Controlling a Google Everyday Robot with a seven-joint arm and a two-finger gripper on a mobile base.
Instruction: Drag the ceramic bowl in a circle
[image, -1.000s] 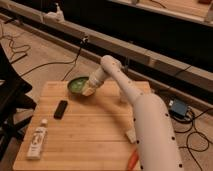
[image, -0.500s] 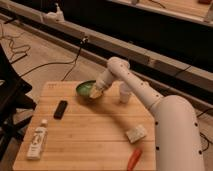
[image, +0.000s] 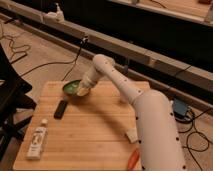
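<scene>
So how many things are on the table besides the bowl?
4: black bar mid-left, white tube front left, pale block and orange thing front right. The arm may hide more. Gripper is in the bowl.

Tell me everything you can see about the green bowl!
The ceramic bowl is round, shallow and glossy green, with a paler inside. It is held above the wooden table, near the far edge, toward the picture's left. The gripper is at the bowl's right side and hides that part, so how it holds the bowl cannot be seen. A small black object lies apart from the bowl, nearer the camera.
</scene>
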